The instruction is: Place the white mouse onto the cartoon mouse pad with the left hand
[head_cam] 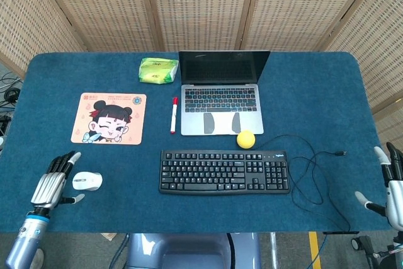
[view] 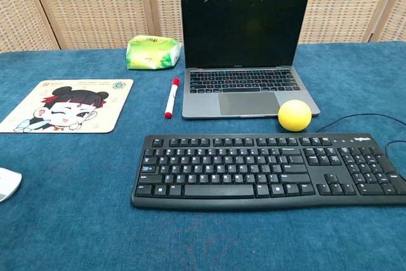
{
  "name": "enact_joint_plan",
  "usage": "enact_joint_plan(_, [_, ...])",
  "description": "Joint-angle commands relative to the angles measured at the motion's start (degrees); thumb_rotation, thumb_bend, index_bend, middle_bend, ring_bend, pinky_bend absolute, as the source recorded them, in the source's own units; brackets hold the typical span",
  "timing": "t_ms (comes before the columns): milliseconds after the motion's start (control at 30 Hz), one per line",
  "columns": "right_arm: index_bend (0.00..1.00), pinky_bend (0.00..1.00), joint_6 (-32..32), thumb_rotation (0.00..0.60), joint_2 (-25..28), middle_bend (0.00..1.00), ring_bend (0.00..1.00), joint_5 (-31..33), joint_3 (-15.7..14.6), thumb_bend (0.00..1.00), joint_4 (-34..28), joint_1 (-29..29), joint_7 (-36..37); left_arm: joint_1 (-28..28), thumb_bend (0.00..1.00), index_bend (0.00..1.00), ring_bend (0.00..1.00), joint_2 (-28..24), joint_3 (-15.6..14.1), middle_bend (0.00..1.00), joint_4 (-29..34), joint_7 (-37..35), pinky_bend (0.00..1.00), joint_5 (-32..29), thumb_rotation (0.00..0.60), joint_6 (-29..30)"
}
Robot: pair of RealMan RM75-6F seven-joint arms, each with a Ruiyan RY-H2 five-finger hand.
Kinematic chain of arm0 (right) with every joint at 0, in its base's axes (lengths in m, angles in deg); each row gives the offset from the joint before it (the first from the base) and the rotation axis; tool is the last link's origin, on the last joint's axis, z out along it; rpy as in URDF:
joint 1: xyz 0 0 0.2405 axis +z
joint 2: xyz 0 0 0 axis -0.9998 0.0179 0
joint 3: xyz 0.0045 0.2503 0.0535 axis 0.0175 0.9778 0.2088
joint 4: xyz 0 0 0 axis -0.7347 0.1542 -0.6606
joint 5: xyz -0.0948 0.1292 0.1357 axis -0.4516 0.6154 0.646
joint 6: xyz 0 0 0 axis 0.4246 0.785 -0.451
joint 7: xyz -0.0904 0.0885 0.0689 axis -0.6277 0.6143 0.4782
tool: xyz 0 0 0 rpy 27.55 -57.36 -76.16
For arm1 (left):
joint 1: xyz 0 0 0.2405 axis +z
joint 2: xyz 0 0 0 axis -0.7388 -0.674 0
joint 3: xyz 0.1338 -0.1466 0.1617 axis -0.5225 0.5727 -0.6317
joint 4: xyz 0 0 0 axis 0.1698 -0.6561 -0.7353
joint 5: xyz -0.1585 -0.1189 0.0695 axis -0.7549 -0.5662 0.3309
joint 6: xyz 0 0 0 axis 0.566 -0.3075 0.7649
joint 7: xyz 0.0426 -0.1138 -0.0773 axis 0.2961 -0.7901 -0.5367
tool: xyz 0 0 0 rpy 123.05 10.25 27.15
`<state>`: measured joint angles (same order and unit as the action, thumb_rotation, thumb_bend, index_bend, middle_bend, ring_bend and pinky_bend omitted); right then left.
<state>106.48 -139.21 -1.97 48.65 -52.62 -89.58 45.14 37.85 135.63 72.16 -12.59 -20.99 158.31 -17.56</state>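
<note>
While nothing is held yet:
Left hand (head_cam: 55,182): fingers spread, empty, just left of the mouse (head_cam: 87,181).
Mouse: on the table, near the pad (head_cam: 109,118), apart from it.
Right hand (head_cam: 391,184): spread, empty, at the right table edge.

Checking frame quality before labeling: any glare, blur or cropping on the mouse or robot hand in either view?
Head view: even light, soft shadows, sharp; white mouse and left robot hand fully in frame, right robot hand cut by the edge. Chest view: sharp, faint reflections and smudges on the laptop screen; mouse cropped at the left edge, neither robot hand visible.
</note>
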Motion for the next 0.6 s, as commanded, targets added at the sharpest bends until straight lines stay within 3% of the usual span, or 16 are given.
enact_joint_plan(33, [0.0,0.0,-0.02,0.6,0.06,0.0,0.0,0.04,0.03,0.0,-0.02,0.0,0.15,-0.69,0.04,0.0,0.0,0.2,0.61,0.0,0.42,1.61,0.0,-1.45,0.6,-1.4])
enact_joint_plan(267, [0.0,0.0,0.01,0.6,0.14,0.0,0.0,0.43,0.2,0.0,0.12,-0.07,0.58,-1.77,0.05,0.0,0.0,1.14,2.04,0.0,0.36,4.27,0.0,-4.59,0.6,-3.53])
enact_joint_plan(600, [0.0,0.0,-0.71,0.6,0.21,0.0,0.0,1.72,0.62,0.0,0.68,0.08,1.37,-5.23,0.05,0.0,0.0,1.43,6.87,0.0,0.82,11.21,0.0,-11.69,0.6,-7.09])
